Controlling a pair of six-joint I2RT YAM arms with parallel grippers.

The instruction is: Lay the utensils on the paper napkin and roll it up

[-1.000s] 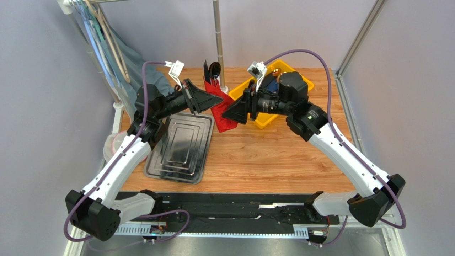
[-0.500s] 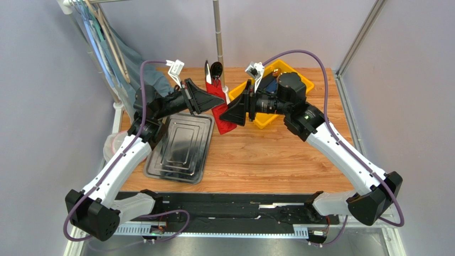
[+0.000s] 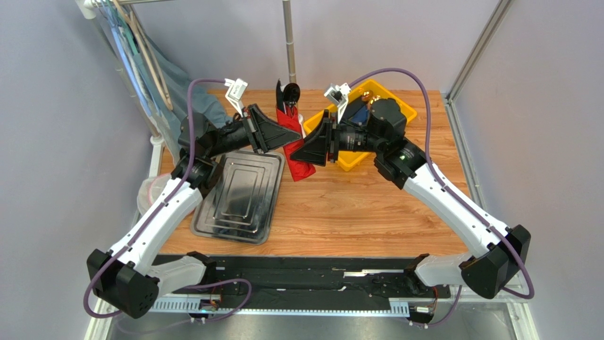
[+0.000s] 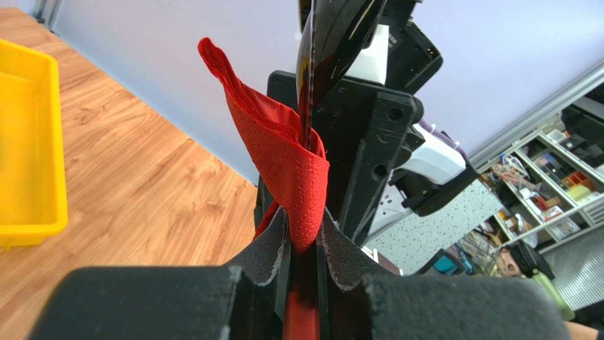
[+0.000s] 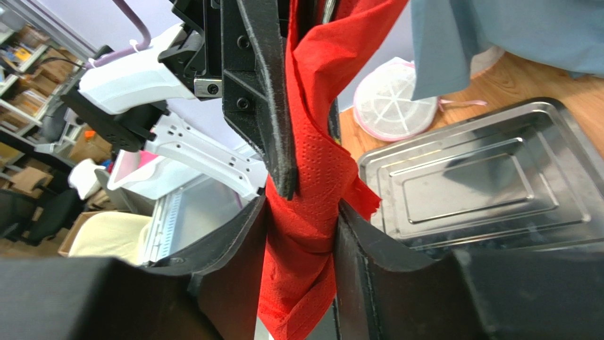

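Rolling stage, I reckon: left tool (image 4: 303,244) pinched tight on the red paper napkin (image 4: 283,149), black utensils (image 4: 333,28) poking out, held above the worktop (image 3: 354,212). Right tool (image 5: 301,212) closing round the wrap's lower end. Next: tighten without tearing.

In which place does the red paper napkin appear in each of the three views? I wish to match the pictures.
Top external: paper napkin at upper centre, between steel tray and yellow bin.
Left wrist: napkin at centre, rising from the bottom edge; bin at the left edge.
Right wrist: napkin at centre, running top to bottom; tray at right.
Shared landmark: the wooden table shows in all three.
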